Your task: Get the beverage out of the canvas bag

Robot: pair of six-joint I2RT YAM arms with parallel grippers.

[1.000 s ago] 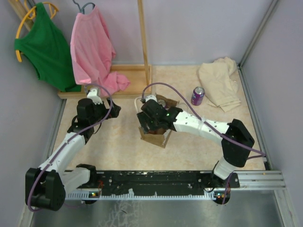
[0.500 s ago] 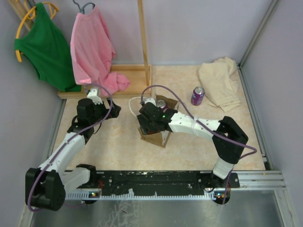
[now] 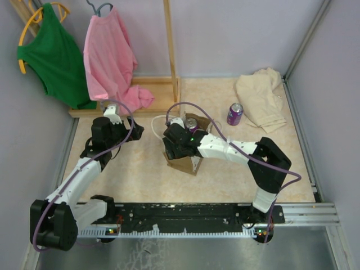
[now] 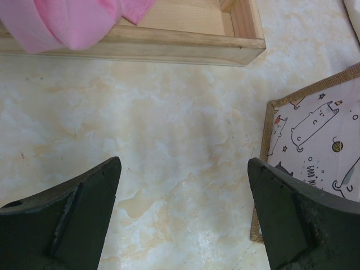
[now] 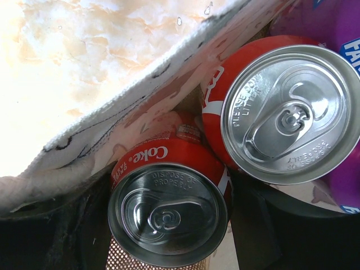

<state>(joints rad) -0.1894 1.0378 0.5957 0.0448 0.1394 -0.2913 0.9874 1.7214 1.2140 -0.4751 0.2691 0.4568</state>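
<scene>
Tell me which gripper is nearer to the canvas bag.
Right. The right gripper is in the open top of the canvas bag, its fingers either side of a Coke can. The left gripper is over the table, left of the bag, apart from it.

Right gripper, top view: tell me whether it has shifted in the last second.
Yes. The right gripper has moved lower in the canvas bag; the purple can stayed put.

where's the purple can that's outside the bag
Top view, back right: the purple can stands upright just left of the beige cloth, apart from the canvas bag.
</scene>
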